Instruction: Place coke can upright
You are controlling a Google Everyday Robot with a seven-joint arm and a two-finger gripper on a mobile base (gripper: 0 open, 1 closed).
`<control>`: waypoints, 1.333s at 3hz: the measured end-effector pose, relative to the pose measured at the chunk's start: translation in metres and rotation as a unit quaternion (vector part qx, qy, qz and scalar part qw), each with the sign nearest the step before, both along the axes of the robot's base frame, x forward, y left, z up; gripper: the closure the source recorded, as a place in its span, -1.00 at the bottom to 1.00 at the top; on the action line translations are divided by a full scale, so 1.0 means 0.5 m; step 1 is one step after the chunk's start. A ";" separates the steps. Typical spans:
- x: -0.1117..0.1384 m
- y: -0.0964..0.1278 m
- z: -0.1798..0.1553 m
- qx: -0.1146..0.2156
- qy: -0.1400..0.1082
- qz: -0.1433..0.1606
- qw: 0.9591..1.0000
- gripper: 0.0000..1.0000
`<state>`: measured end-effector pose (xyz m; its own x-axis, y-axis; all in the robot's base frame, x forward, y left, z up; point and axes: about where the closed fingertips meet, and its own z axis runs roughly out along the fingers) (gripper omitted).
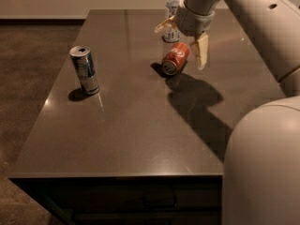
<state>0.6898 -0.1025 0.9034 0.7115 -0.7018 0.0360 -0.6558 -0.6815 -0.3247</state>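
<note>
The coke can (175,58) is a short red can with white script. It lies on its side on the dark table (136,125), toward the far middle, its silver end facing the front left. My gripper (183,39) hangs just above the can, open. One tan finger (202,51) is to the can's right and the other (165,26) is to its upper left. Neither finger touches the can.
A clear plastic bottle (172,6) with a white cap stands right behind the gripper at the table's far edge. A taller blue-and-silver can (85,70) stands upright at the left. My arm (262,36) reaches in from the right, its shadow falling on the table.
</note>
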 end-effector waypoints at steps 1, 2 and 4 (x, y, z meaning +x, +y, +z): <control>0.016 0.007 -0.017 -0.020 0.006 0.015 1.000 -1.00; 0.029 0.015 -0.035 -0.035 0.013 0.026 0.999 -1.00; 0.035 0.019 -0.073 -0.064 0.026 0.043 0.997 -1.00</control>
